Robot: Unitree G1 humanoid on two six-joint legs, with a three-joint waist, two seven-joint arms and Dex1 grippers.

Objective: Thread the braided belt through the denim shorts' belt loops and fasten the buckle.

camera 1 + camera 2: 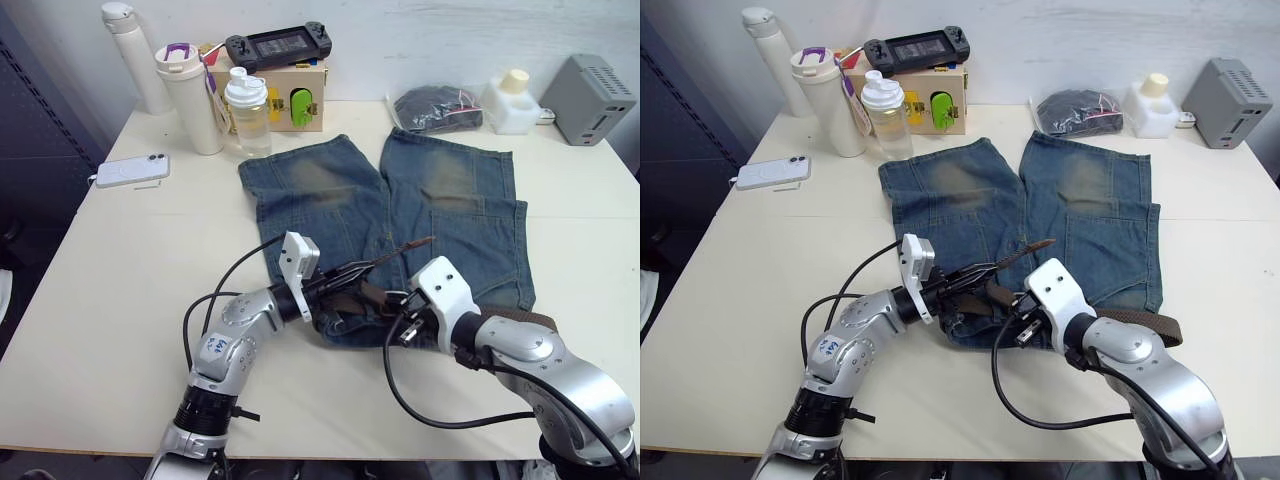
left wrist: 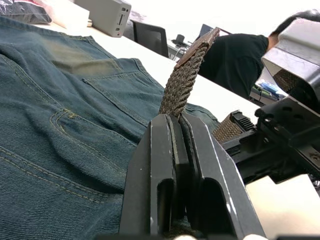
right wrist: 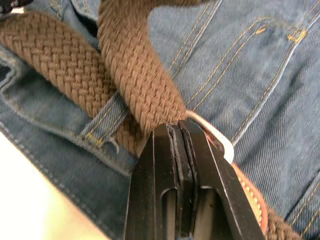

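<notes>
Bottles (image 1: 200,95), a phone (image 1: 133,170), a bagged dark bundle (image 1: 437,108) and a grey box (image 1: 587,98) line the table's (image 1: 120,290) far side, some close to the denim shorts (image 1: 400,215). At the waistband, the left tool (image 2: 175,145) clamps the braided belt (image 2: 182,85), its free end rising; the right tool (image 3: 175,140) pinches the belt just beside a belt loop (image 3: 102,120).
</notes>
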